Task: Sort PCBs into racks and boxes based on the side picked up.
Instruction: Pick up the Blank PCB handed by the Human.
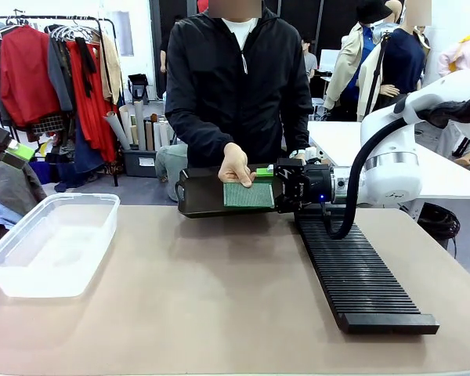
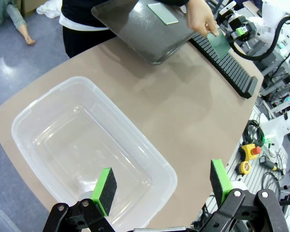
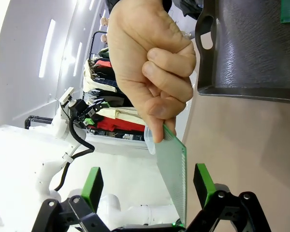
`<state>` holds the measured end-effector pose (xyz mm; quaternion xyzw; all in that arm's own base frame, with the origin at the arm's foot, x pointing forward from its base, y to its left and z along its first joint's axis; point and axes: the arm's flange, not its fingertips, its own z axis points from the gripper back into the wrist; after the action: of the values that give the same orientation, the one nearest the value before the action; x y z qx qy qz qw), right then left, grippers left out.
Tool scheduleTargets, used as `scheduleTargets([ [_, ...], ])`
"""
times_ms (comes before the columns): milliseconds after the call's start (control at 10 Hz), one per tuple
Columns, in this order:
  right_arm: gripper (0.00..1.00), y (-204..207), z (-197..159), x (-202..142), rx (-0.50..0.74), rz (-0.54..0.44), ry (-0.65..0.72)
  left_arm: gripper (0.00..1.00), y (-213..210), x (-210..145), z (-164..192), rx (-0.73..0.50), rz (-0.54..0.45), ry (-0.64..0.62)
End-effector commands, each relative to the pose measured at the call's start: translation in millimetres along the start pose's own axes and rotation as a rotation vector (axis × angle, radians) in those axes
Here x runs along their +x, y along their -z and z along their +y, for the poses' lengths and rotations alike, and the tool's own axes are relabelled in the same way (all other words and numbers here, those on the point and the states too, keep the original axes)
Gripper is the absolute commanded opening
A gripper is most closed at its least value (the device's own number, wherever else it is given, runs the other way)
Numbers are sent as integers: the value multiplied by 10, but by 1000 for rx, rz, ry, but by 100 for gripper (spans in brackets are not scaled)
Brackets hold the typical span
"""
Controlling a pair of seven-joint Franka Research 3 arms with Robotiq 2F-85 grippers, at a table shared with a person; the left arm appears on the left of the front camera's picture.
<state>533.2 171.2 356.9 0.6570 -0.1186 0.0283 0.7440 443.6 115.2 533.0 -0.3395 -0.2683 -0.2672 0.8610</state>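
Observation:
A person's hand (image 3: 150, 67) holds one green PCB (image 3: 176, 169) on edge by its top corner. The board hangs between the green pads of my right gripper (image 3: 148, 186), which is open and not touching it. From the front, this PCB (image 1: 248, 194) faces the camera in front of the dark tray, with the right gripper (image 1: 272, 186) at its right edge. A second PCB (image 2: 163, 13) lies flat on the tray. My left gripper (image 2: 162, 186) is open and holds nothing, hovering over the near end of the clear box (image 2: 48, 125). The black rack (image 1: 360, 274) runs along the table's right side.
The dark rimmed tray (image 1: 200, 196) is held tilted above the table's far edge in front of the person. The clear box (image 1: 51, 243) at the front left holds nothing. Bare tan tabletop (image 1: 219, 298) lies between box and rack. My left gripper (image 1: 16, 151) shows at the far left edge.

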Motion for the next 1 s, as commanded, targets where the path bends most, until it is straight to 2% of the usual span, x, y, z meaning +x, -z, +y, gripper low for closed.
scheduleTargets([
  [0, 100, -47, -82, 118, 55, -5, 22, 100, -4, -2, -18, -7, -5, -3],
  [200, 100, -89, -133, 184, 81, 19, 32, 100, -4, -2, -18, -7, -5, -3],
  [300, 96, -105, -140, 201, 103, 30, 21, 100, -4, -2, -18, -7, -5, -3],
  [800, 0, -49, -172, 276, 82, 32, 8, 100, -4, -2, -18, -7, -5, -3],
  [900, 0, -55, -188, 268, 82, 27, 8, 100, -4, -2, -18, -7, -5, -3],
])
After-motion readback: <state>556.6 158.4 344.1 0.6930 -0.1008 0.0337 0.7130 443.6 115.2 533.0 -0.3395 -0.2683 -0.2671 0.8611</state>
